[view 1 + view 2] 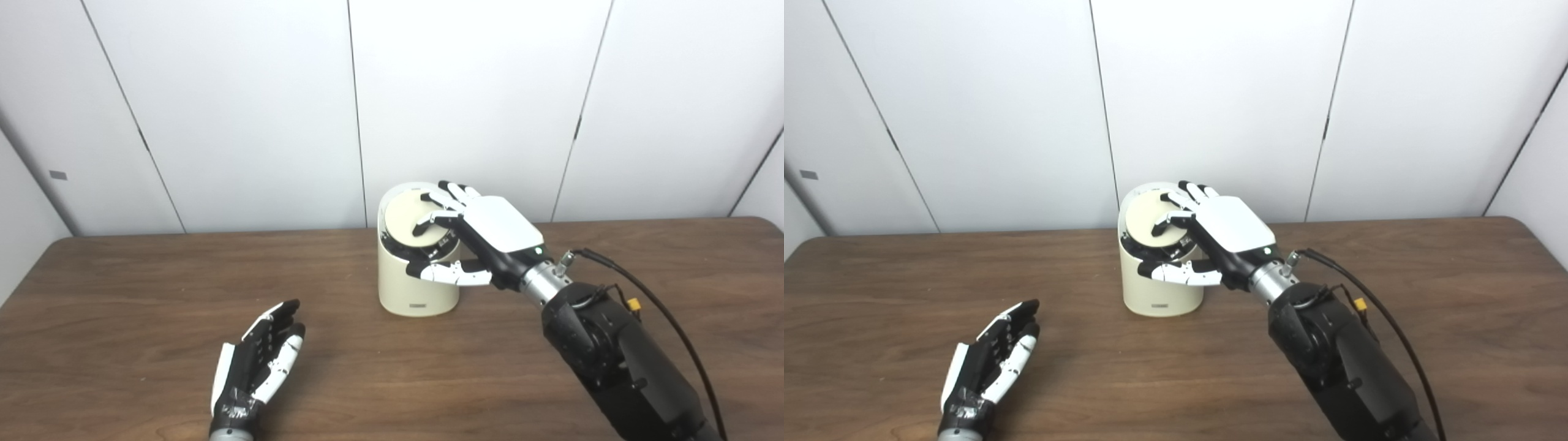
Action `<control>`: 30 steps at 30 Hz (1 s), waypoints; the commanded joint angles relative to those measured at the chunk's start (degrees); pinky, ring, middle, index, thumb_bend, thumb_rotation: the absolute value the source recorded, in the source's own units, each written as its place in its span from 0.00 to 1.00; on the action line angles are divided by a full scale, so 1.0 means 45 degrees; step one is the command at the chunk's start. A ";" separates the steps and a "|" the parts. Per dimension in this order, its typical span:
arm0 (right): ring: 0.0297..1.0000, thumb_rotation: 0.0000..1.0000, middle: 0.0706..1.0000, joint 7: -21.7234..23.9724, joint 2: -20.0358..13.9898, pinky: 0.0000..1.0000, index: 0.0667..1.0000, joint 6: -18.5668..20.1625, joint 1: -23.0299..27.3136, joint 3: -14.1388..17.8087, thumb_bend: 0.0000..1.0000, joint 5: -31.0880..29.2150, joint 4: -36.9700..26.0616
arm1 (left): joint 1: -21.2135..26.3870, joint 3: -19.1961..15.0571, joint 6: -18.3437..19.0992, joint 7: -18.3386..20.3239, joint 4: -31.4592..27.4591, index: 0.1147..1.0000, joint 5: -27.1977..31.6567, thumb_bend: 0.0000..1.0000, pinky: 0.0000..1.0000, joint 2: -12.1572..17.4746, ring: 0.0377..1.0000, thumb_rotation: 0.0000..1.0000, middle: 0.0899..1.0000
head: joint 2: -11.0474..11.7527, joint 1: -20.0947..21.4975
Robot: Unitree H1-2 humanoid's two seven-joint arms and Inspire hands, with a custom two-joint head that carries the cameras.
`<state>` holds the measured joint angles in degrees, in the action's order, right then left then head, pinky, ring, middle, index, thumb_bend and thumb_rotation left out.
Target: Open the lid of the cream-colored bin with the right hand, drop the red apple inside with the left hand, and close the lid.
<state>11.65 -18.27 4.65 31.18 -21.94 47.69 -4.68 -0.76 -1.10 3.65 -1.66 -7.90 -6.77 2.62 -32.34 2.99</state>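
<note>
The cream-colored bin (416, 291) stands at the middle of the table, toward the back. Its round lid (401, 217) is tilted, its face turned toward me and to the left, with a dark gap under its lower edge. My right hand (484, 236) lies over the bin's top from the right. Its fingertips (422, 226) rest on the lid's face and its thumb (450, 274) stretches across the front wall below the rim. My left hand (260, 361) hovers partly open and empty above the table at the front left. No red apple shows in either view.
The brown wooden table (122, 288) reaches to white wall panels (245, 110) behind. A black cable (661, 312) loops off my right forearm (612, 355), which crosses the table's right front.
</note>
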 commanded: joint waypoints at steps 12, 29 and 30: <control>1.00 1.00 0.93 0.0888 -0.0401 1.00 0.67 -0.0178 0.0244 -0.0605 0.56 0.2123 -0.0222 | -0.0004 0.0092 0.0078 -0.0016 -0.0501 0.80 -0.0145 0.39 0.84 0.0021 0.86 0.51 0.84 | -0.0158 -0.0021; 0.99 0.99 0.91 0.0519 0.0031 0.96 0.72 0.0609 0.0346 0.1349 0.52 0.0887 -0.1437 | 0.0023 0.0121 0.0222 0.0033 -0.0659 0.80 -0.0114 0.39 0.86 0.0028 0.87 0.51 0.85 | -0.0173 -0.0115; 0.98 0.99 0.91 0.0544 -0.0004 0.95 0.72 0.0742 0.0345 0.1637 0.50 0.0751 -0.1659 | 0.0019 0.0126 0.0269 0.0019 -0.0691 0.80 -0.0161 0.39 0.86 0.0026 0.87 0.52 0.85 | -0.0173 -0.0115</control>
<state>15.30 -17.72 6.83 30.16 -16.88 51.76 -9.11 -1.18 -0.71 4.78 -1.42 -9.07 -6.91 2.55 -33.05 2.46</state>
